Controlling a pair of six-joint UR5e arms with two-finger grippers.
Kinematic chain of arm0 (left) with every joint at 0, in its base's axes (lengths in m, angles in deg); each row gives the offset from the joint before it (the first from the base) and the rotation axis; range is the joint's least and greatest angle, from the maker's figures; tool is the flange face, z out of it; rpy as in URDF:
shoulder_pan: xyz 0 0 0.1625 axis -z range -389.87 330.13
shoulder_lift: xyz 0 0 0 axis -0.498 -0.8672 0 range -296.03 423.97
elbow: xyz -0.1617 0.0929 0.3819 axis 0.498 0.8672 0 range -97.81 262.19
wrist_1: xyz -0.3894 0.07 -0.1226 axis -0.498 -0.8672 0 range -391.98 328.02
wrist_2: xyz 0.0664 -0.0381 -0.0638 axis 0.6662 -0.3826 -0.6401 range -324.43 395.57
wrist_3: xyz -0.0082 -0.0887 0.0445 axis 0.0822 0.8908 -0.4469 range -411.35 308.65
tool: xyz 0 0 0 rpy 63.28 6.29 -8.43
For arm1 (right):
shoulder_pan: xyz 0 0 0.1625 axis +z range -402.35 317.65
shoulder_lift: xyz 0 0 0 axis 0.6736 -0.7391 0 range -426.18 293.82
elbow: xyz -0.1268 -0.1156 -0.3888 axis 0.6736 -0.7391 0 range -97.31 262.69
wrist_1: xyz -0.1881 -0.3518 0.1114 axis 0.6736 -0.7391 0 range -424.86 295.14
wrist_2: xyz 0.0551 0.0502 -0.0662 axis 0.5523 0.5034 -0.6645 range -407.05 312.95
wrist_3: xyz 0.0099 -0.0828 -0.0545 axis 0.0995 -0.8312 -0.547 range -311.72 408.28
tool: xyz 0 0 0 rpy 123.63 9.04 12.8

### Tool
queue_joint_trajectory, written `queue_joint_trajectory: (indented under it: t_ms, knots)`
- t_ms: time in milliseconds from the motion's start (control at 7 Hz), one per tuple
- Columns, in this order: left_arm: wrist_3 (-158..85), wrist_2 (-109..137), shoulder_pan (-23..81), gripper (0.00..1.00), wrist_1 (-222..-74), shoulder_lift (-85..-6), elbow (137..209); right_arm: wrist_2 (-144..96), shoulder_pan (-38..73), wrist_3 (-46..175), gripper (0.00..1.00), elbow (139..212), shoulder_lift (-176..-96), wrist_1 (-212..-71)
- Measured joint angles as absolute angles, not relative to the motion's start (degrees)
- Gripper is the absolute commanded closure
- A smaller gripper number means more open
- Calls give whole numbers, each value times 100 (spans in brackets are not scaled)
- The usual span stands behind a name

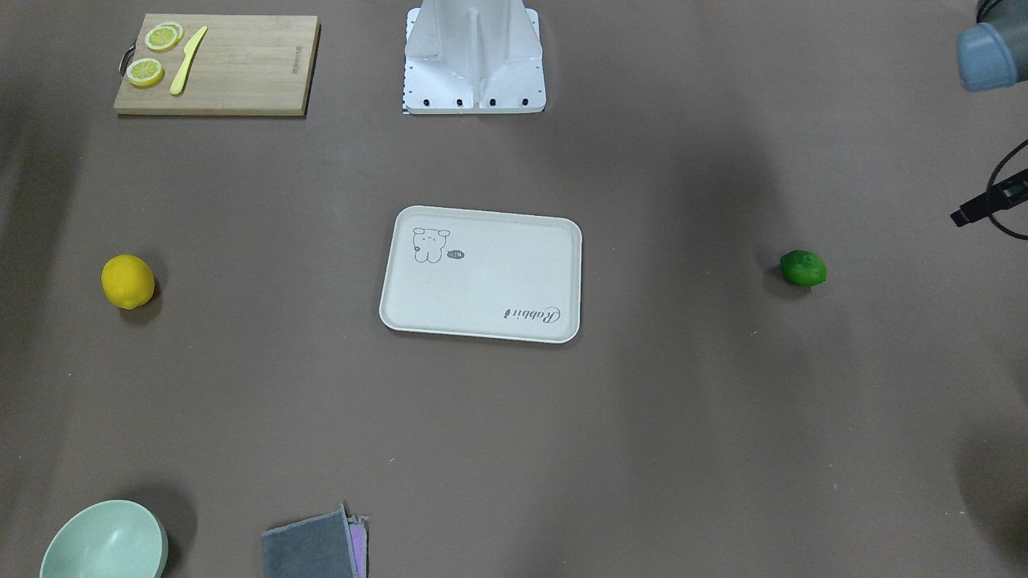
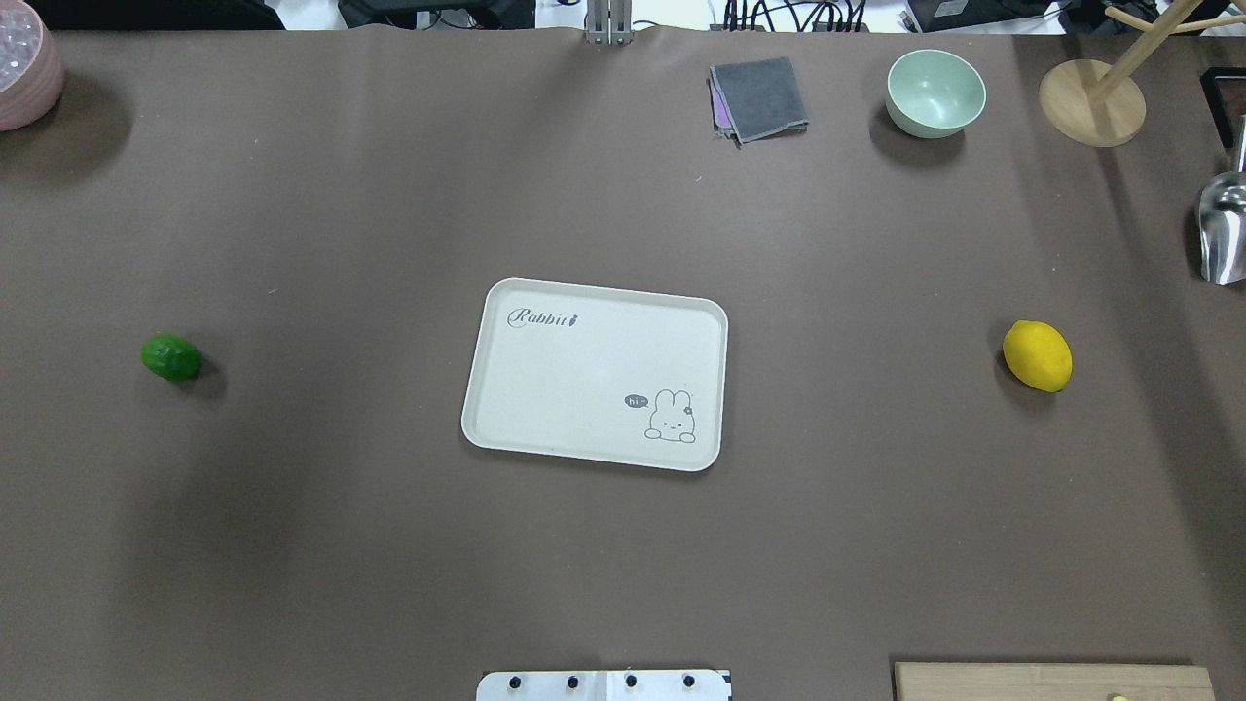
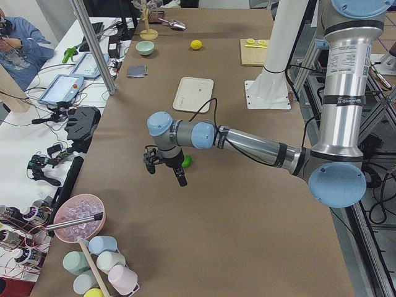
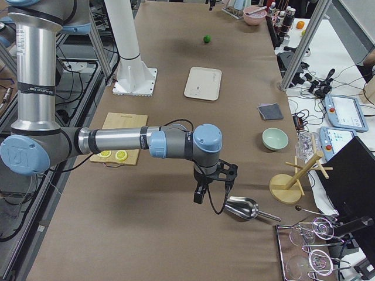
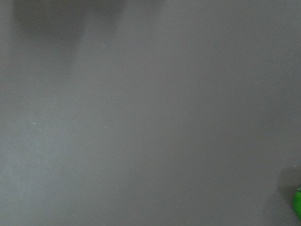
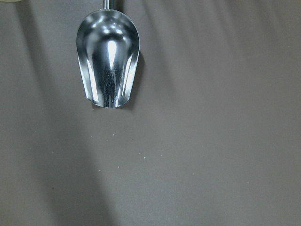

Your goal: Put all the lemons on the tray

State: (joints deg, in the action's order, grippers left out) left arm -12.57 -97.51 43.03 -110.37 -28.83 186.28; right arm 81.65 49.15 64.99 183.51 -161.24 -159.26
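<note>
The yellow lemon [image 2: 1038, 355] lies on the table to the right of the cream tray [image 2: 594, 375]; it also shows in the front view [image 1: 128, 281]. The green lemon [image 2: 171, 357] lies far left of the tray; it also shows in the front view [image 1: 803, 268]. The tray holds nothing. My left gripper [image 3: 164, 173] hovers beside the green lemon [image 3: 187, 161], toward the table's left end; only the lemon's edge [image 5: 297, 202] shows in the left wrist view. My right gripper [image 4: 211, 190] hovers beside a metal scoop [image 4: 240, 208]. Both grippers are open.
A bamboo cutting board [image 1: 241, 72] with lemon slices and a yellow knife lies near the robot base [image 1: 474, 56]. A mint bowl [image 2: 935, 92], a grey cloth [image 2: 759, 97], a wooden rack [image 2: 1090, 102], the scoop [image 2: 1222, 229] and a pink bowl [image 2: 24, 68] line the far edge.
</note>
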Motion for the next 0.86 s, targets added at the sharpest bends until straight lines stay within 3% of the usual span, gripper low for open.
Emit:
queue_joint_trajectory:
  t_ms: [429, 857]
  knots:
    - [605, -9750, 3415, 3, -11056, -3462, 18600, 8177, 4855, 6528, 0, 18299, -16107, -15922]
    - [1875, -9879, 3248, 3, -11191, -3850, 18049, 8561, 4553, 6674, 0, 18415, -16083, -15327]
